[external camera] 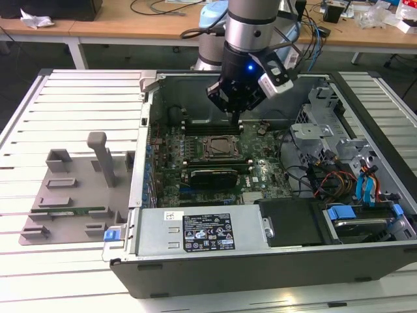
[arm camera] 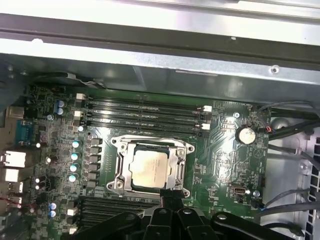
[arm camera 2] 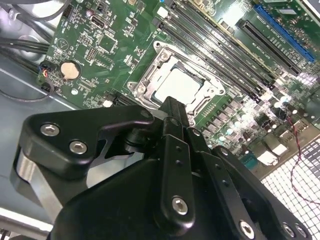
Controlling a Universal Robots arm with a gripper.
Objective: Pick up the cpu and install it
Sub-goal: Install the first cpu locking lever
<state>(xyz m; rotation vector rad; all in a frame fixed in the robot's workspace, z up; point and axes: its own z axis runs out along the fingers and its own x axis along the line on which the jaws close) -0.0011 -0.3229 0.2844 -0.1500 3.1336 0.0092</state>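
The cpu [arm camera: 150,166] is being seen seated in the motherboard socket [arm camera: 150,167], with the end effector [external camera: 235,117] being held above it, clenched, grasping nothing.

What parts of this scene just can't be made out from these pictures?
- Cpu near edge: hidden behind the gripper tip in the first wrist view.
- Cpu seating in its socket: too small in the exterior view.
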